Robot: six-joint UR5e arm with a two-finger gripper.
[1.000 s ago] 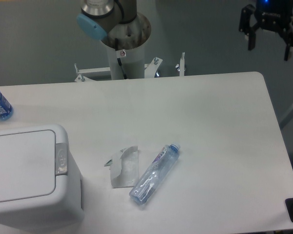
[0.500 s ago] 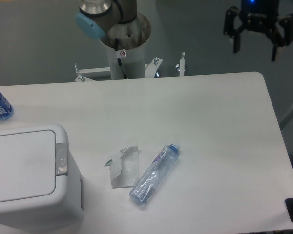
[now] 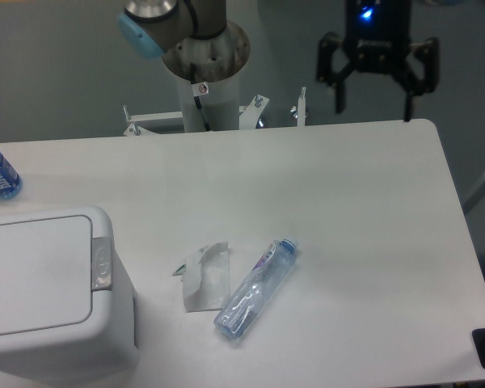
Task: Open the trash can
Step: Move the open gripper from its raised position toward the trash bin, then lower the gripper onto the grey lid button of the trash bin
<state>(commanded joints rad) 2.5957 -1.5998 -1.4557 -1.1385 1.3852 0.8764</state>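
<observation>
Claw [image 3: 373,89] wide, empty, above the desk's [image 3: 347,210] far edge.
Trash can [image 3: 52,291], lid shut, sits at near-left corner, well apart from claw.

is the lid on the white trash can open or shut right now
Shut. The trash can has its flat lid lying level within the rim, no gap showing, and the gripper is far off at the table's back edge.
</observation>
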